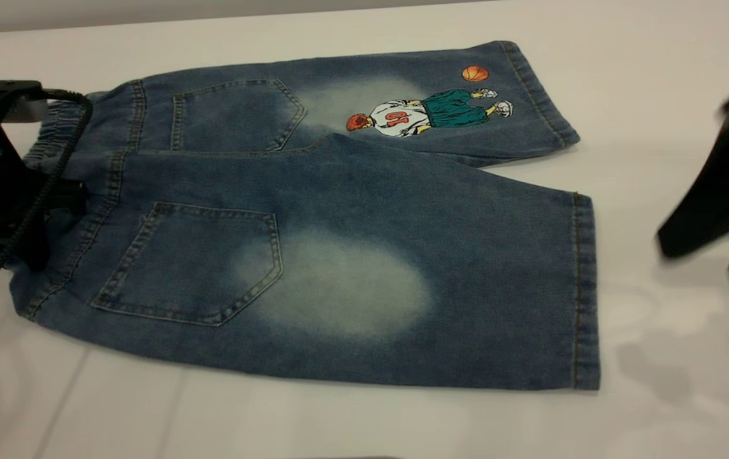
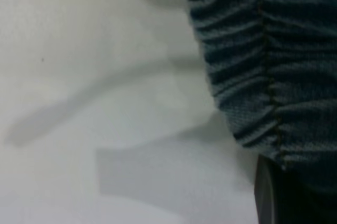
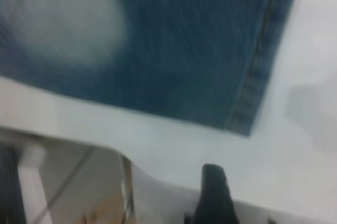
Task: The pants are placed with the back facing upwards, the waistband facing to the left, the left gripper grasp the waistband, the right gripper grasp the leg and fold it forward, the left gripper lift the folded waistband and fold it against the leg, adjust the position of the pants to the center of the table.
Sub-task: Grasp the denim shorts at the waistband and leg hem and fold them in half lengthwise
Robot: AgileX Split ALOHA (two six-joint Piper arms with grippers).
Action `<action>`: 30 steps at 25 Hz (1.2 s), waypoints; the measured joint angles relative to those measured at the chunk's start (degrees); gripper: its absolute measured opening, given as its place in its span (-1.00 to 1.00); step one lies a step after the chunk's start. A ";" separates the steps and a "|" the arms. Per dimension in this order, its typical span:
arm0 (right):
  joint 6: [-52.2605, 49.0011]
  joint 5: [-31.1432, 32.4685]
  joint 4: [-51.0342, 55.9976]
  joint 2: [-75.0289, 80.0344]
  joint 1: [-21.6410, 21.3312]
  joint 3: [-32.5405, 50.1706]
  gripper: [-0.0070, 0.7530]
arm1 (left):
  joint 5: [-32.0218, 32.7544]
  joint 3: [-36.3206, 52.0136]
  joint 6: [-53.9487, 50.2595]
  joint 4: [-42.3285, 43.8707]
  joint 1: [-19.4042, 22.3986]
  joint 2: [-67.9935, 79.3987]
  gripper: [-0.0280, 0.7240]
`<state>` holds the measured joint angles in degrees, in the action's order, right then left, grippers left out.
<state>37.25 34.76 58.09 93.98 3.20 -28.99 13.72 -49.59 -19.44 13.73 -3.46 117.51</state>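
Note:
The pants [image 1: 313, 210] lie flat, back up, on the white table [image 1: 664, 395]. The gathered waistband [image 1: 52, 131] points left and the two legs point right. My left gripper [image 1: 36, 245] sits on the waistband's near end. In the left wrist view the ruched waistband [image 2: 263, 66] runs into one finger [image 2: 265, 195], so the gripper is shut on it. The plain leg [image 1: 415, 293] with its pale oval is the nearer one. My right gripper [image 1: 702, 261] hangs open and blurred above bare table, right of that leg's hem [image 1: 584, 287]. The right wrist view shows one finger [image 3: 213, 192] below the hem corner [image 3: 247, 113].
The printed leg [image 1: 428, 111] lies at the far side, just apart from the plain one. The table's near edge [image 3: 105, 148] and the floor below it show in the right wrist view. Bare table lies right of and in front of the pants.

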 joint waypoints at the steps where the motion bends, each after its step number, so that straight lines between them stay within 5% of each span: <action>1: 0.69 -0.65 1.03 2.73 1.09 -0.05 0.19 | 0.00 0.00 0.00 0.05 -0.04 0.00 -0.68; 8: 14.90 -4.34 18.77 14.81 8.13 -0.34 0.19 | 0.16 0.00 0.00 0.22 -0.16 0.00 -0.68; 13: 27.15 -5.15 32.87 20.10 8.78 -0.57 0.19 | 0.11 0.00 0.00 0.22 -0.16 0.00 -0.68; 22: 33.45 0.14 39.99 25.33 8.78 -4.27 0.15 | 0.09 0.00 0.00 0.27 -0.16 0.00 -0.68; 26: 33.63 -0.03 40.40 25.89 8.78 -6.94 -0.02 | 0.14 0.00 0.00 0.27 -0.16 0.00 -0.68; 30: 32.91 -0.07 40.40 25.96 8.78 -7.15 -0.44 | 0.27 -0.02 0.00 0.27 -0.16 0.00 -0.68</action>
<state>70.16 34.69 98.49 119.93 11.98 -36.13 13.99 -49.61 -19.44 14.00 -3.62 117.51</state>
